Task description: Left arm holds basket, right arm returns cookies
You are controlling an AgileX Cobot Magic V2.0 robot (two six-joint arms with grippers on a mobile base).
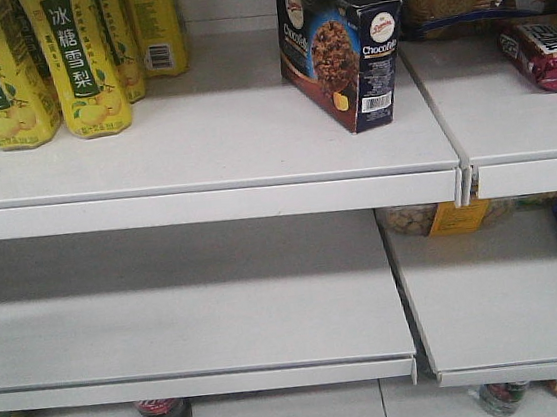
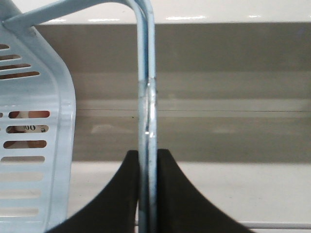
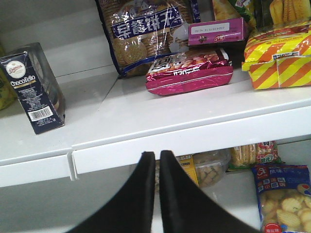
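**Shelf stock: cookies and basket**

We log the cookies (image 1: 340, 45) standing upright on the upper shelf (image 1: 200, 137), beside the yellow drink bottles (image 1: 80, 60). Our left end effector (image 2: 147, 194) pinches the basket (image 2: 34, 145) by its hoop handle (image 2: 146, 97). Our right end effector (image 3: 158, 194) hangs pressed together, empty, below the shelf edge.

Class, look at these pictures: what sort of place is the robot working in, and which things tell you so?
Most likely a shop aisle: white tiered shelves stocked with packaged drinks, a cookie carton and snack packets, plus a blue shopping basket.
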